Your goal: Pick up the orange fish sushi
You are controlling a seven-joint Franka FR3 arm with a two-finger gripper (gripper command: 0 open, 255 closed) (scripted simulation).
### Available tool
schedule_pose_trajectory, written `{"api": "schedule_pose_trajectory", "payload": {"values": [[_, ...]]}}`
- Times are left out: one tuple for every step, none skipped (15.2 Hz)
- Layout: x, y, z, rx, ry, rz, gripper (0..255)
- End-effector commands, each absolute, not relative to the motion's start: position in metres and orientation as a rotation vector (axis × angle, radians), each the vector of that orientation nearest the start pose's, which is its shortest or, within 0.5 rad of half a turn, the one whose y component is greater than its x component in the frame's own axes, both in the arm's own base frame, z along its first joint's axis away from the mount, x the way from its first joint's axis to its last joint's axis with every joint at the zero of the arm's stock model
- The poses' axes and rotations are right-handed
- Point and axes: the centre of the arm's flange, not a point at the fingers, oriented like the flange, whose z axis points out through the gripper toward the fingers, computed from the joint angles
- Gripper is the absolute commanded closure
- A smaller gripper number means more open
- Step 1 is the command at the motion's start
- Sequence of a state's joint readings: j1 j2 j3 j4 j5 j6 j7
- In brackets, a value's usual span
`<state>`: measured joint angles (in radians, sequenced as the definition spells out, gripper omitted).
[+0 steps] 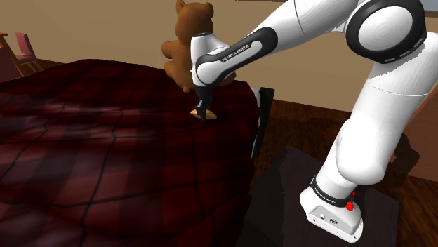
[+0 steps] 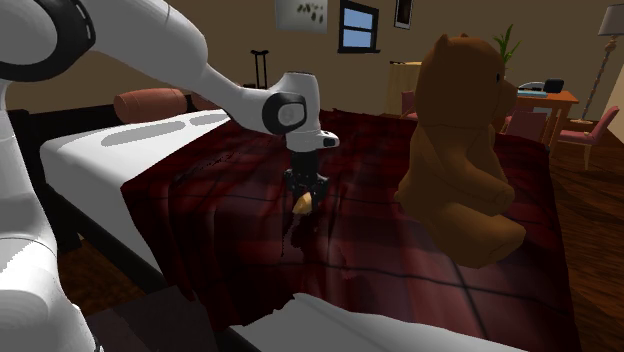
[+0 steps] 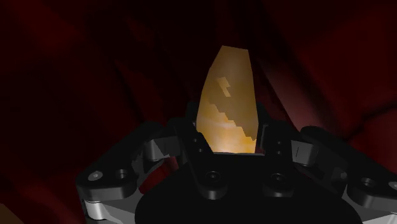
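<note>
The orange fish sushi is a small orange-yellow wedge sticking out from between my two black fingers. My gripper is shut on its lower end, a finger pressing each side. In the shoulder view the gripper points straight down with the sushi at its tips, just over the dark red plaid blanket, in front of the teddy bear. From the second exterior view the sushi hangs between the fingers of the gripper, close above the blanket.
A big brown teddy bear sits on the bed right behind the gripper. A black flat panel leans at the bed's edge near the stand. Pillows lie at the bed's far end.
</note>
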<state>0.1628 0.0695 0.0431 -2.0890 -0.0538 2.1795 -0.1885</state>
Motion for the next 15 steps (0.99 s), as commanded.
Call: {"api": "schedule_pose_trajectory", "payload": {"values": [[0.548,0.113,0.403,-3.111,-0.67,-0.034,255],[0.548,0.113,0.408,-3.111,-0.67,-0.034,255],[0.548,0.113,0.414,-3.111,-0.67,-0.034,255],[0.548,0.113,0.419,-3.111,-0.67,-0.034,255],[0.548,0.113,0.424,-3.111,-0.67,-0.034,255],[0.548,0.113,0.429,-3.111,-0.67,-0.034,255],[0.548,0.113,0.435,-3.111,-0.67,-0.034,255],[0.548,0.113,0.44,-3.111,-0.67,-0.034,255],[0.548,0.113,0.445,-3.111,-0.67,-0.034,255],[0.548,0.113,0.451,-3.111,-0.67,-0.034,255],[0.548,0.113,0.456,-3.111,-0.67,-0.034,255],[0.548,0.113,0.461,-3.111,-0.67,-0.034,255],[0.548,0.113,0.466,-3.111,-0.67,-0.034,255],[0.548,0.113,0.467,-3.111,-0.67,-0.034,255],[0.548,0.113,0.467,-3.111,-0.67,-0.034,255]]}}
